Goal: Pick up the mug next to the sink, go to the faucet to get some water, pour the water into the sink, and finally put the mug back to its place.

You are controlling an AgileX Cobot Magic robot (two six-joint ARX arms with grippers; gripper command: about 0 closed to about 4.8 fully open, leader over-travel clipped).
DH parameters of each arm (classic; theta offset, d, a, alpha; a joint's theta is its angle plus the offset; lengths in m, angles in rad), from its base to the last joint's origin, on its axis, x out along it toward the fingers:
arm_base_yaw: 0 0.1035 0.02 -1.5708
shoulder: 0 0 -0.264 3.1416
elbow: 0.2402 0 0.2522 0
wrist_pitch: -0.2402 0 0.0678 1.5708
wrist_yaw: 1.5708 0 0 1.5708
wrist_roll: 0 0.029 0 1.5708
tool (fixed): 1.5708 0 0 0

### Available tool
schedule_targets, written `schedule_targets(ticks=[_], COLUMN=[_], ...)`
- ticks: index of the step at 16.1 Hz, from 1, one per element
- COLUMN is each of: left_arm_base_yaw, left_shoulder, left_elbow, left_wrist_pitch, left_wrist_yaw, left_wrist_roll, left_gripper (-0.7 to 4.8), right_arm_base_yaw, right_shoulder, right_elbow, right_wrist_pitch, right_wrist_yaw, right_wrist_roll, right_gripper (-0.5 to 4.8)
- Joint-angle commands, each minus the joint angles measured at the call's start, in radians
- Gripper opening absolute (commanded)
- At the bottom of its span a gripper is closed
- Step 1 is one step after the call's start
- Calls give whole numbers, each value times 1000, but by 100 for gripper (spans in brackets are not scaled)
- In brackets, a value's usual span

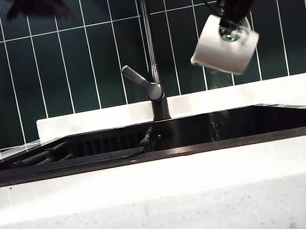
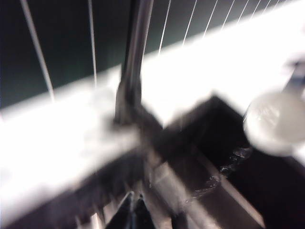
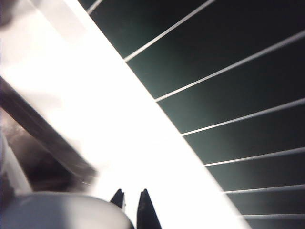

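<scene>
You see the right claw [image 1: 229, 13] high on the right of the exterior view, clamped on the mug [image 1: 225, 45], which hangs tilted over the right part of the sink [image 1: 252, 138], right of the faucet [image 1: 149, 44]. Water streaks fall from its rim. The left claw [image 2: 134, 202] has its tips pressed together, empty, high on the left, well above and left of the faucet base. White speckled tabletop [image 1: 167, 195] frames the basin.
</scene>
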Motion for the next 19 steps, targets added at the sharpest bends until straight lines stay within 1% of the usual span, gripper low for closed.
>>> schedule_targets(ticks=[1, 4, 6, 8, 10, 12, 15, 17, 19], left_arm_base_yaw=[0, 0, -1, -1, -1, -1, -13, -16, -23], left_shoulder=[-11, -11, -11, -11, -11, -11, -24, -32, -44], left_elbow=[-80, -158, -212, -236, -240, -240, -240, -240, -240], left_wrist_pitch=[-40, -32, 9, 29, 51, 71, 59, 58, 52], left_wrist_yaw=[-48, -64, -61, -56, -56, -16, -16, -15, -16], left_wrist_roll=[5, 2, 3, 2, -2, -39, -41, -42, -42], left_gripper=[-6, -6, -6, -6, -6, -6, -6, -6, -6], right_arm_base_yaw=[2, 3, 7, 17, 48, 100, 165, 174, 177], right_shoulder=[-18, -18, -18, -17, -17, -17, -17, -16, -16], right_elbow=[13, 13, 13, 13, 13, 13, 14, 13, 14], right_wrist_pitch=[50, 51, 58, 79, 110, 118, 110, 92, 68], right_wrist_yaw=[12, 11, 11, 8, 7, 8, 10, 17, 51], right_wrist_roll=[-241, -349, -422, -488, -586, -662, -701, -705, -706], right_gripper=[-3, -1, -1, -1, -1, -1, -1, -1, -2])
